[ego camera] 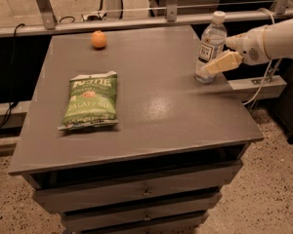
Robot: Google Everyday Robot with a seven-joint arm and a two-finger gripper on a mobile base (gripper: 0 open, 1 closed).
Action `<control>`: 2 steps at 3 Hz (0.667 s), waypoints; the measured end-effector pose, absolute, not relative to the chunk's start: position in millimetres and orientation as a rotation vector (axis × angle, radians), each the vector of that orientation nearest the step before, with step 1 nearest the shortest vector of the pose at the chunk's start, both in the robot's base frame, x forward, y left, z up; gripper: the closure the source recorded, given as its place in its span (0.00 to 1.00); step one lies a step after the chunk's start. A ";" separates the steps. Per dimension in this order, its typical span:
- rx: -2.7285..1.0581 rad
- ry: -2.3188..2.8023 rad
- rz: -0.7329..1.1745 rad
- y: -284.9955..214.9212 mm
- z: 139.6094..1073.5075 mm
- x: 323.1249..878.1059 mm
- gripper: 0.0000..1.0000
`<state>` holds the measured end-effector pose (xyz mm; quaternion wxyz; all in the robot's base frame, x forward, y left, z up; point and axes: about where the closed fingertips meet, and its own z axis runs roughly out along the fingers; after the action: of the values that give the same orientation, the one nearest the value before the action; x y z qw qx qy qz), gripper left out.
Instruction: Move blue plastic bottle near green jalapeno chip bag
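Camera view: tall clear plastic bottle with white cap and dark-and-white label stands upright near the right rear edge of the grey counter. White arm's gripper sits against the bottle's lower right side; jaws are wide open; whether they are closing cannot be told. Flat green crinkly jalapeno chip bag lies well apart, on the left. Small round orange fruit sits at the rear left

The tall clear plastic bottle with its white cap and dark-and-white TEA label stands upright, right against the tip of the gripper, which reaches in low at the bottle's right side. The flat green crinkly jalapeno chip bag lies face up, white band at its far end, well apart from the gripper, across the view to the left.
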<state>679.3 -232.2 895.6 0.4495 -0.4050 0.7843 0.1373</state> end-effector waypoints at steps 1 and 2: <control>-0.920 1.912 0.381 -247.5 896.9 687.9 0.42; -0.872 1.888 0.378 -262.3 907.0 688.4 0.64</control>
<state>688.4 -262.3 907.0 0.4915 -0.3592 0.7779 0.1556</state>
